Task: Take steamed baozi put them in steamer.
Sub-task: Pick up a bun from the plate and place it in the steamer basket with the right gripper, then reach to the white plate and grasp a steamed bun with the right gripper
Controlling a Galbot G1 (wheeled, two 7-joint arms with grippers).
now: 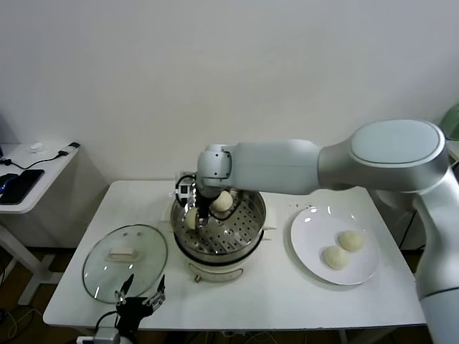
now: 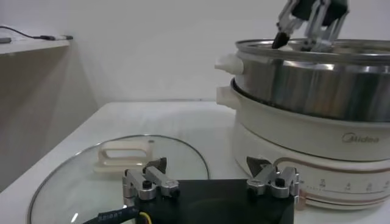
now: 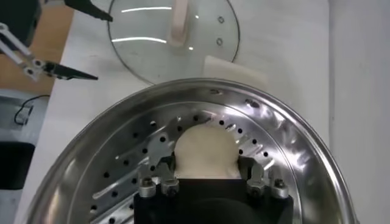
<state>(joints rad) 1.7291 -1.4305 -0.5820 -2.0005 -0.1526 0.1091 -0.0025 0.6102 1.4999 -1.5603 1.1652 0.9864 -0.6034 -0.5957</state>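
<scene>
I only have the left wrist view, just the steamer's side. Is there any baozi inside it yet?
Observer: Yes, two in the steamer: a rear baozi and a front baozi at the right gripper.
Operator: Is the front one down?
Observer: The right wrist view shows it apparently resting on the perforated tray.
Operator: My left gripper sits open by the lid. How many are left?
Observer: Two plate baozi on the white plate, on the steamer's right.
</scene>
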